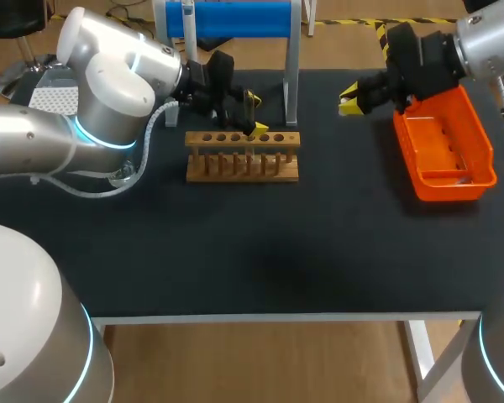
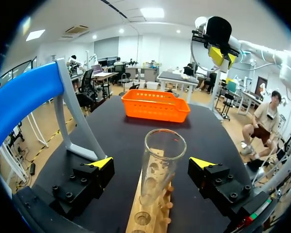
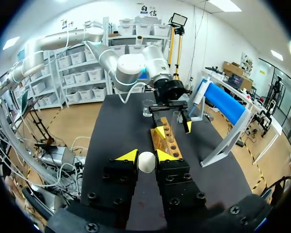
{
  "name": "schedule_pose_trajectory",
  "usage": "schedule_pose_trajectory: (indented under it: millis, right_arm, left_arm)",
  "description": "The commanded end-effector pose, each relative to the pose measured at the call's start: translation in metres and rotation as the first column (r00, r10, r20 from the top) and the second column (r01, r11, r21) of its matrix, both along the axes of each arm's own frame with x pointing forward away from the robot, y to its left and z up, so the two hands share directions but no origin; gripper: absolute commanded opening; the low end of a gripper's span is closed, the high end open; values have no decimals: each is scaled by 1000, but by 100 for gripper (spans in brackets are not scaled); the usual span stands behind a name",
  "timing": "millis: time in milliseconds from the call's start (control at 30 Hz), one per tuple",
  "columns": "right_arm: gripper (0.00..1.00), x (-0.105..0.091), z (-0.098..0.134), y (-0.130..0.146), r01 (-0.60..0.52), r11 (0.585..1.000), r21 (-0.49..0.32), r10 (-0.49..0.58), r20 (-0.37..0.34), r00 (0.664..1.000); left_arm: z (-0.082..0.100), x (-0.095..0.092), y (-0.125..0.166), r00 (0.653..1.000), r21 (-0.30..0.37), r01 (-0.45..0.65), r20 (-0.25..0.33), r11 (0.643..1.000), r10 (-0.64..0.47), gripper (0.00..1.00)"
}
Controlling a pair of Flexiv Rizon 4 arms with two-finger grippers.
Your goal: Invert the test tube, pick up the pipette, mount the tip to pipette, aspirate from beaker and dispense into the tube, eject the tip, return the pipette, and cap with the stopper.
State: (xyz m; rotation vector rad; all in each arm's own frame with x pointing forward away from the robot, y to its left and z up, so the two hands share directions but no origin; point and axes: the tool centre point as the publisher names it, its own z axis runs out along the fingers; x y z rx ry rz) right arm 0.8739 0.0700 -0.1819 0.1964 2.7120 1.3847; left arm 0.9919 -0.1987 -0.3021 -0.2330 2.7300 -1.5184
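Item: test tube (image 2: 165, 145); clear glass, upright, mouth up, seated in a hole of the wooden rack (image 1: 244, 166); whether it holds liquid cannot be told.

Item: left tool (image 2: 152, 164); open, one yellow-tipped finger on each side of the tube, neither finger touching the glass; hangs over the rack's middle.

Item: right tool (image 3: 145, 156); closed on a small white stopper (image 3: 146, 163), pinched between the two yellow tips; held above the surface (image 1: 260, 252), between the rack and the orange basket (image 1: 406, 155), well apart from the tube.

Item: clear vessel (image 1: 122, 175), probably the beaker; just off the rack's left end, beneath the left arm; contents not visible.

Item: pipette and tip; not identifiable in any view.

Progress, by judgement: tube stands mouth up, so the inversion appears done; stopper is in hand but not yet on the tube, so capping is left; pipette steps can be neither confirmed nor ruled out, since no pipette shows and the tube's fill cannot be read; if they are done, only carrying the stopper across and seating it in the mouth is left.

Surface: black, matt; rack near the far middle; basket at the right, something small and pale in its near end, too small to name; a metal frame carrying a blue roll (image 1: 235, 18) at the far edge behind the rack.
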Motion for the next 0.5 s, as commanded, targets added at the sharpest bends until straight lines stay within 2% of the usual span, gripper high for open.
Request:
schedule_pose_trajectory:
  millis: [33, 300, 500]
  right_arm:
    - [0, 0, 1, -1, -1, 1000, -4, 1, -3, 1000]
    - [0, 5, 2, 4, 2, 1000, -8, -2, -7, 1000]
    - [0, 23, 8, 30, -9, 999, -32, 9, -4, 1000]
  left_arm:
    - [-1, 1, 0, 1000, -1, 1, 0, 1000, -1, 100]
    - [-1, 1, 0, 1000, -1, 1, 0, 1000, -1, 100]
    - [-1, 1, 0, 1000, -1, 1, 0, 1000, -1, 100]
